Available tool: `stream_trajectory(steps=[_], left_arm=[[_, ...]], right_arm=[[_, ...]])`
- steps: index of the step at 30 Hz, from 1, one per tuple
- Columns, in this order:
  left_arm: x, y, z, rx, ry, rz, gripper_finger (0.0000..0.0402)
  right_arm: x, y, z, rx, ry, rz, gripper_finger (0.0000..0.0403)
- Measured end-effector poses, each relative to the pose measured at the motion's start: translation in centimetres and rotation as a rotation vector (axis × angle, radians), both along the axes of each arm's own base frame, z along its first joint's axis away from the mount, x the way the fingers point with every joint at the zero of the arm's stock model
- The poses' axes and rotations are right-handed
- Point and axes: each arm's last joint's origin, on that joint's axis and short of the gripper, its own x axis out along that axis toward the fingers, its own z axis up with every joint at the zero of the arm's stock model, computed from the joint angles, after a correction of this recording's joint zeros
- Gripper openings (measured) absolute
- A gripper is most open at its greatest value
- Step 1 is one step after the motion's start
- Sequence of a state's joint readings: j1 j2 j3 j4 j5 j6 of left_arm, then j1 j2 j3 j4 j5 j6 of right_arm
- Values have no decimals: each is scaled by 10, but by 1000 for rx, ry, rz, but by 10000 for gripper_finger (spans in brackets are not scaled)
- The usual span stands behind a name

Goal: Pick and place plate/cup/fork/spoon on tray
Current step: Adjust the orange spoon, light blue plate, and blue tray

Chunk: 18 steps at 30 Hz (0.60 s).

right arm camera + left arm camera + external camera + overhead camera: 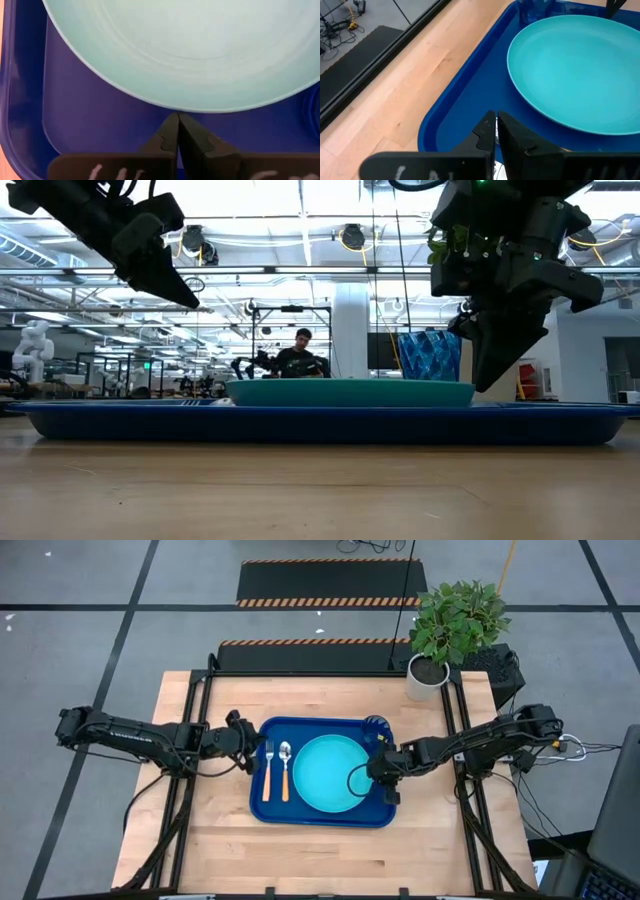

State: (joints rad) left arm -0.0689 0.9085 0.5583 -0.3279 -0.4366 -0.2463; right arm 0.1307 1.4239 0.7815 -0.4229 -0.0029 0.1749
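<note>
The dark blue tray [262, 730] lies mid-table. On it the turquoise plate [333, 773] rests flat. The fork [268, 772] and spoon [285, 770], both orange-handled, lie side by side left of the plate. The dark blue cup [376, 726] stands in the tray's far right corner. My left gripper [248, 756] hangs above the tray's left rim, its fingertips [496, 122] all but together with nothing between them. My right gripper [177, 120] is shut and hangs over the tray floor, just off the plate's right rim [165, 106].
A potted plant in a white pot [430, 675] stands at the table's far right corner, with a black box [497, 668] beside it. Bare wood [320, 855] stretches from the tray toward the near edge. In the low view a person [300, 352] shows in the room beyond the table.
</note>
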Motion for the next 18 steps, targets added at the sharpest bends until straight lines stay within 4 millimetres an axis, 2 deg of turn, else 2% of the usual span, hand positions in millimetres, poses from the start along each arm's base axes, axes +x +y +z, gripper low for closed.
stream_trajectory(steps=[18], left_arm=[[0, 0, 0, -1, 0, 1, 24]], right_arm=[[0, 0, 0, 0, 5, 4, 0]])
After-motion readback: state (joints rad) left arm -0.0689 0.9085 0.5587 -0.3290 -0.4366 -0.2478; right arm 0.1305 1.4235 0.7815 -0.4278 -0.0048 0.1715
